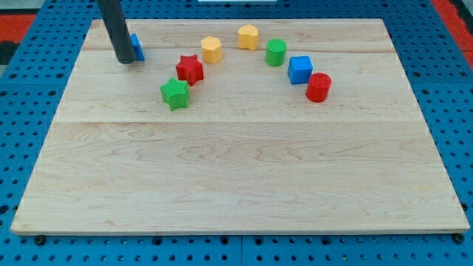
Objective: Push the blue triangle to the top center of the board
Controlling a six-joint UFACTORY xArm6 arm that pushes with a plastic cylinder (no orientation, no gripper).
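Note:
The blue triangle (137, 46) lies near the board's top left, mostly hidden behind my rod. My tip (126, 61) rests on the board just to the view's left of it, touching or nearly touching it. Only the block's right edge shows.
A red star (190, 69) and green star (175, 94) lie right of the tip. A yellow block (212, 49), a second yellow block (248, 36), a green cylinder (276, 52), a blue cube (300, 69) and a red cylinder (318, 87) arc toward the right. The wooden board (236, 177) sits on blue pegboard.

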